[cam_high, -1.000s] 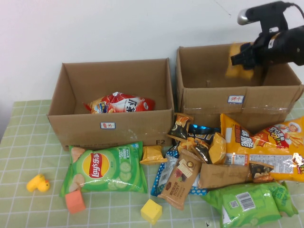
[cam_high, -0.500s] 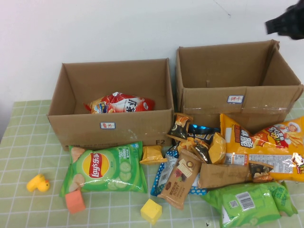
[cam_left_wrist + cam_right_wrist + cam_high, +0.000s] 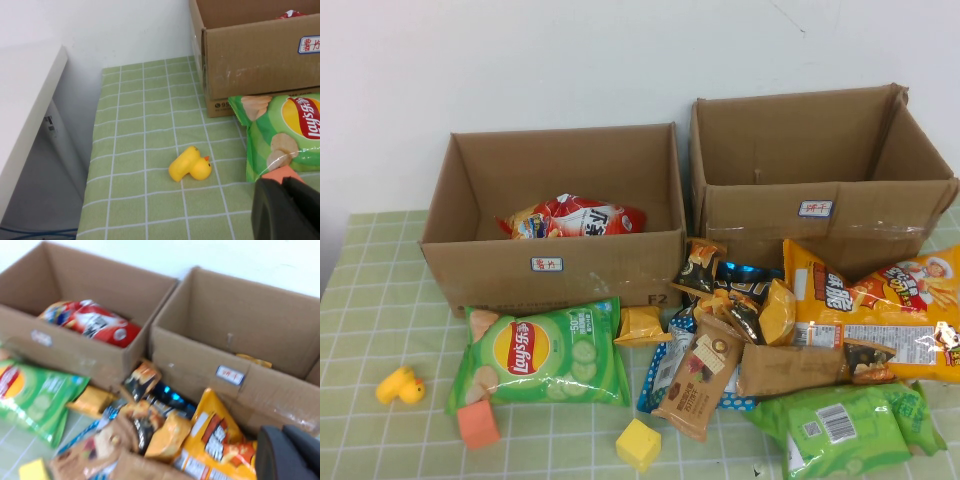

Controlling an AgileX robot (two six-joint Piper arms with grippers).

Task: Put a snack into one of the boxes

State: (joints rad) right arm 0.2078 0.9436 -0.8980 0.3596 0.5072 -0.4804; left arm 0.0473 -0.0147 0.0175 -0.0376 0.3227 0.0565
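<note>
- Nearest the robot on the green checked tablecloth (image 3: 380, 330) lie a yellow foam cube (image 3: 638, 443), an orange foam block (image 3: 478, 425) and a small yellow rubber duck (image 3: 400, 385).
- The left gripper (image 3: 287, 210) hovers low over the cloth's left part, just above the orange block and near the duck; its fingers are pressed together.
- The green Lay's chip bag (image 3: 545, 352) lies flat in front of the left cardboard box (image 3: 555, 270).
- To its right is a heap of packets: a brown chocolate-bar wrapper (image 3: 698, 378), a second green bag (image 3: 845, 425), and the big orange chip bag (image 3: 880, 310) leaning at the right box's front.
- The right gripper (image 3: 290, 455) is raised above that heap, outside the high view, its fingers pressed together on nothing.
- The left box holds a red-and-white chip bag (image 3: 575, 216).
- The snack, a small golden-yellow foil packet (image 3: 254, 360), lies inside the right cardboard box (image 3: 820, 205), just behind the front wall; only its top edge shows, in the right wrist view.
</note>
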